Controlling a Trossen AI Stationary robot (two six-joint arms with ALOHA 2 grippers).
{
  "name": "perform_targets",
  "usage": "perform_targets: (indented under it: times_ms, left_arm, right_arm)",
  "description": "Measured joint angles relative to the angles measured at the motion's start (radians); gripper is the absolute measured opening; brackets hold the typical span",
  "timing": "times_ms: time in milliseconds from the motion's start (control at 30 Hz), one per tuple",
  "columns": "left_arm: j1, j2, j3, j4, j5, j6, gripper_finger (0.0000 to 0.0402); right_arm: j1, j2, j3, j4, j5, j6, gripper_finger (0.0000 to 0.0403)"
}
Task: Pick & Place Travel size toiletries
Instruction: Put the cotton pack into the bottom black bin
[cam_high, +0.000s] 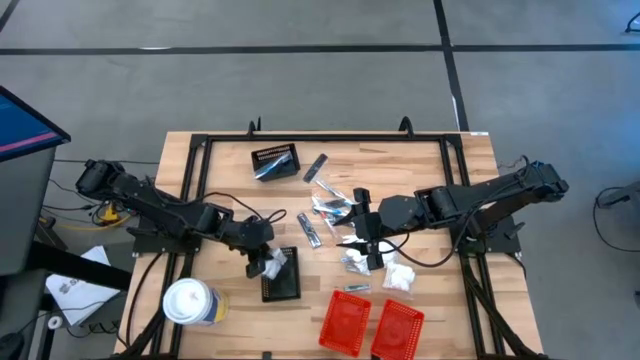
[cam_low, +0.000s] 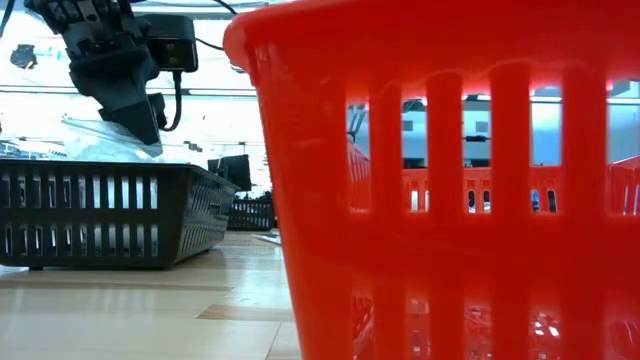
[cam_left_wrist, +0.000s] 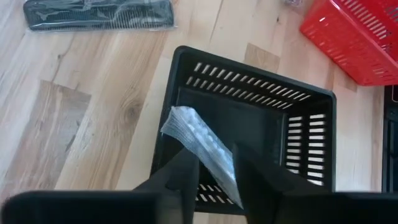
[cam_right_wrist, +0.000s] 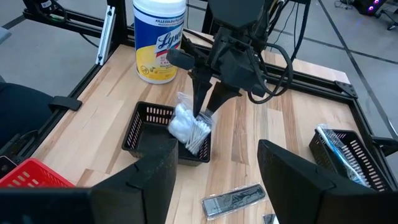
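Now left hand (cam_left_wrist: 211, 171) grips packet (cam_left_wrist: 202, 146) — tilted.

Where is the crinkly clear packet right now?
The clear packet is pinched in the left gripper, right over the black basket on the table's left side, near the white wipes tub.

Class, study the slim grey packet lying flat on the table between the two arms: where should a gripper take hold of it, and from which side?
Probably grip the slim grey packet across its narrow width at mid-length, coming straight down: it lies flat, with bare table along both long edges.
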Motion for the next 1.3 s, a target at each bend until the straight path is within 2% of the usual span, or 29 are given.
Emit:
perform_targets:
  times_ms: [133,200,400,633,933,1067,1300]
  left_arm:
    - [0.0,0.0,0.0,0.001,0.023,0.032,0.0021]
    - [0.0,0.0,0.0,0.002,0.037,0.055,0.0007]
    - [-0.004,0.0,0.019,-0.002,0.054,0.188,0.0002]
    - [-0.004,0.0,0.128,-0.029,0.063,0.365,0.0001]
    - [0.035,0.002,0.197,-0.178,0.089,0.419,0.0]
    - [0.039,0.046,0.224,-0.193,0.114,0.461,0.0]
    - [0.055,0.225,0.326,-0.285,0.142,0.516,0.0]
  right_arm:
    - [0.0,0.0,0.0,0.0,0.0,0.0,0.0215]
    - [0.0,0.0,0.0,0.0,0.0,-0.003,0.0215]
    - [0.0,0.0,0.0,0.0,0.0,-0.003,0.0215]
    - [-0.015,0.0,0.0,0.0,0.0,-0.003,0.0215]
    - [-0.033,0.01,0.001,0.0,-0.001,-0.003,0.0215]
    - [-0.032,0.01,0.001,-0.001,-0.002,-0.003,0.0215]
    - [-0.032,0.011,0.001,-0.003,-0.002,-0.002,0.0215]
